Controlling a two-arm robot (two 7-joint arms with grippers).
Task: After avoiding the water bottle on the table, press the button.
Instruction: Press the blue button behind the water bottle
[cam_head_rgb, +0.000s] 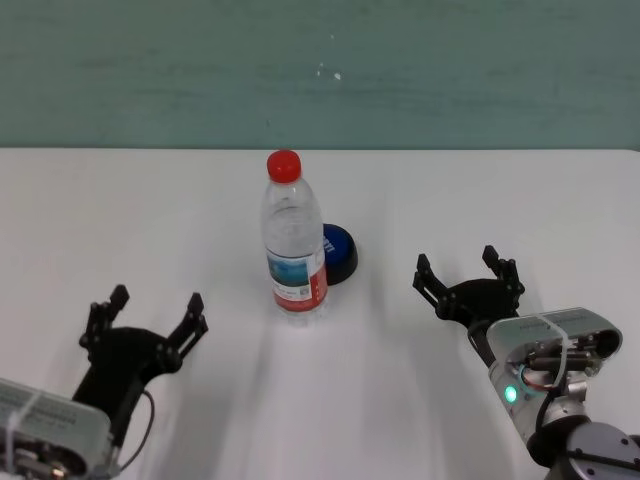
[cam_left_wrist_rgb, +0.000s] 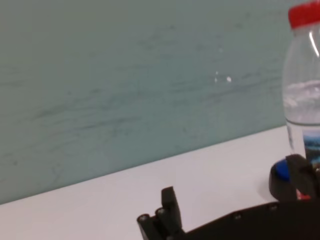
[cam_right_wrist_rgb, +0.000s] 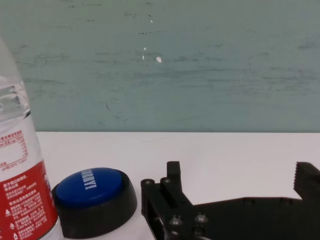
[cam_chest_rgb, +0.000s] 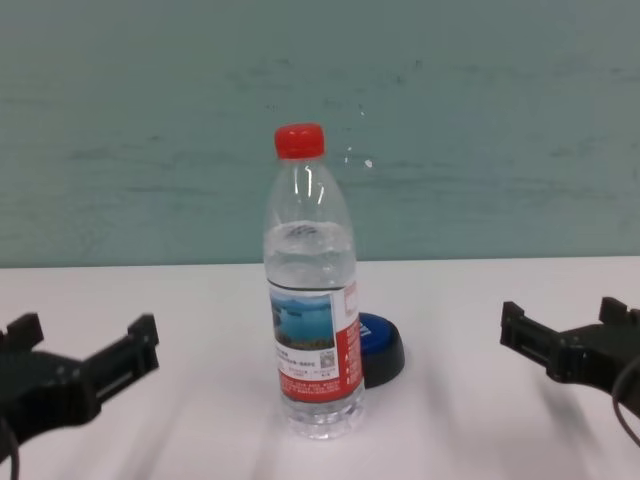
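Observation:
The water bottle (cam_head_rgb: 293, 240), clear with a red cap, stands upright in the middle of the white table (cam_head_rgb: 120, 220). The blue-domed button (cam_head_rgb: 338, 252) on its black base sits just behind the bottle, to its right and partly hidden by it. The chest view shows the bottle (cam_chest_rgb: 310, 320) in front of the button (cam_chest_rgb: 380, 350). My right gripper (cam_head_rgb: 462, 270) hovers open, right of the button and slightly nearer to me, with nothing in it. In the right wrist view the button (cam_right_wrist_rgb: 92, 192) lies beside the bottle (cam_right_wrist_rgb: 20, 190). My left gripper (cam_head_rgb: 157, 305) is open at the near left.
A teal wall (cam_head_rgb: 450, 70) rises behind the table's far edge. Bare tabletop lies between my right gripper and the button, and around both arms.

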